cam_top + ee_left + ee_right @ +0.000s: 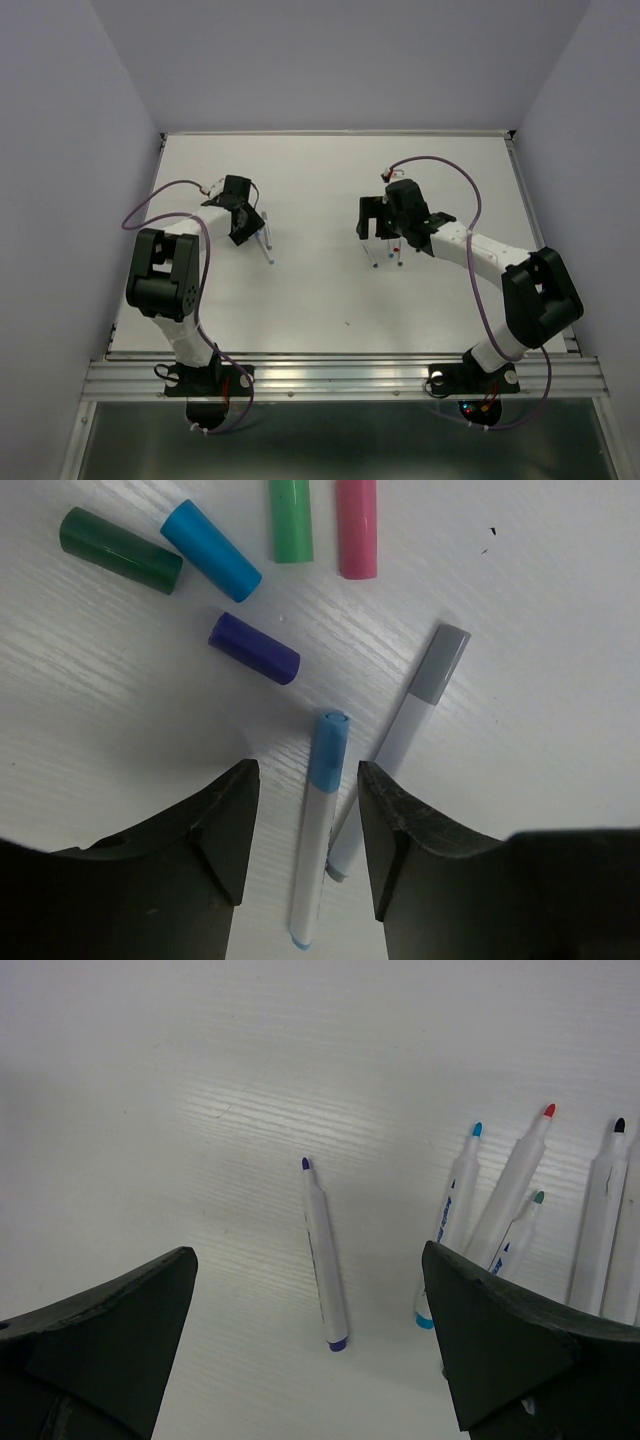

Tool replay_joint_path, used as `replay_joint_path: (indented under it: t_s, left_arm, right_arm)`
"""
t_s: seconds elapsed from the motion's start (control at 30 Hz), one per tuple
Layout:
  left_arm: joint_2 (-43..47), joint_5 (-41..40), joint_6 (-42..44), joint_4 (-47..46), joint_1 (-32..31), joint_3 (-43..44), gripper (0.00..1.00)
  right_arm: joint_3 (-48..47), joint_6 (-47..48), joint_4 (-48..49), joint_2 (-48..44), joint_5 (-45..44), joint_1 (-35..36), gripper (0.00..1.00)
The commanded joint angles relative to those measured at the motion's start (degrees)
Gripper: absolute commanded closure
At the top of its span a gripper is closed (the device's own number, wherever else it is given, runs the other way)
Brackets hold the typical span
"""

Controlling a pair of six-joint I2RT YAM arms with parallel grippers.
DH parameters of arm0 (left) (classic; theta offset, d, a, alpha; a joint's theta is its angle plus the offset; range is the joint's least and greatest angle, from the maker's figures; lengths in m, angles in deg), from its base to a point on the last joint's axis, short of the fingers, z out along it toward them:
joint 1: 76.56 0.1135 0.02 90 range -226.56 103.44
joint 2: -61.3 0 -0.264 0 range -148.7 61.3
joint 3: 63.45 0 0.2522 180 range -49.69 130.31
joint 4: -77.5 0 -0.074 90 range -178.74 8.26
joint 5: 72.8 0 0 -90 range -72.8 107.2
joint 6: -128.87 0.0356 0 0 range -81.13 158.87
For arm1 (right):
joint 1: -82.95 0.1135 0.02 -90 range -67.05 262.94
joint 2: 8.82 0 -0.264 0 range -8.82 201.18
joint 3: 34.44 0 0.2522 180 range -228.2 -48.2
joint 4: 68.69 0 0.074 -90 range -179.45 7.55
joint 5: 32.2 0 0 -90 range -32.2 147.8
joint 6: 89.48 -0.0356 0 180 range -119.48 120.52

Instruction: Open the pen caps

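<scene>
Left wrist: my left pincer (305, 772) hangs open, empty, over a pen (314, 865), probably light and slick. I'd pinch its blue cap (329, 748). Right pincer (308, 1255) gapes empty.

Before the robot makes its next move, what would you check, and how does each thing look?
1. Left tool open: ok.
2. White pen with light blue cap lies in that tool's gap: ok.
3. White pen with grey cap clear of the gap: not ok, its lower end reaches in.
4. Loose purple plastic cap out of the way: ok.
5. Right tool open: ok.
6. White pen with bare purple tip already uncapped: ok.
</scene>
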Motion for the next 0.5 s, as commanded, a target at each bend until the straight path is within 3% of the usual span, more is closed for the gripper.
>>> replay_joint_path:
  t_s: [0.0, 0.27, 0.47]
  left_arm:
    - [-0.7, -4.0, -0.3, 2.0, -1.0, 2.7, 0.47]
    - [-3.3, -6.1, 0.1, 3.7, -2.9, 4.3, 0.50]
    - [-4.5, -6.5, 0.3, 3.7, -3.1, 4.4, 0.69]
  right_arm:
    - [0.0, 1.0, 3.0, -2.2, -2.1, 0.2, 0.00]
    - [0.3, 1.1, 2.9, -2.2, -3.0, 0.2, 0.00]
    - [0.4, 1.3, 2.7, -2.4, -2.8, 0.2, 0.00]
